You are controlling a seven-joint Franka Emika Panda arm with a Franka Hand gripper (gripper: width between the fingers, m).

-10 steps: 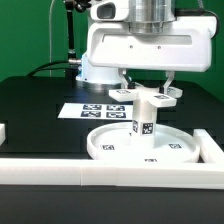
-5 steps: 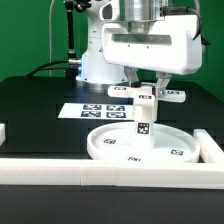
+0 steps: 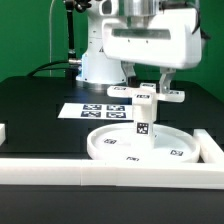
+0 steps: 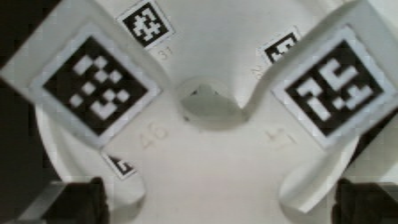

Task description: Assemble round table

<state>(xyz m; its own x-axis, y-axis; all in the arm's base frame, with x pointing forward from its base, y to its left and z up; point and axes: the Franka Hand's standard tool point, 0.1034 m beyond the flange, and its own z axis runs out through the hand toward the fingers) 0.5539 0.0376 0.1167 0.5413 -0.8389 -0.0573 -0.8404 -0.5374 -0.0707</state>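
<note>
The large rimmed round disc (image 3: 108, 149) lies flat at the front of the black table. The short post (image 3: 143, 122) stands upright on it, at about its centre. The small cross-shaped foot (image 3: 150, 94) sits on top of the post. My gripper (image 3: 150, 76) hangs just above the foot, open and empty, one finger on each side and apart from it. In the wrist view the foot (image 4: 214, 104) fills the picture with its tagged arms, and my dark fingertips (image 4: 71, 202) show wide apart on either side of my gripper's (image 4: 217, 206) gap.
The marker board (image 3: 88, 110) lies behind the disc. A long white rail (image 3: 100, 171) runs along the table's front edge, another rail (image 3: 211, 146) stands at the exterior view's right, and a short white piece (image 3: 3, 132) at its left.
My gripper has opened wider. The foot, post and disc have turned together on the spot.
</note>
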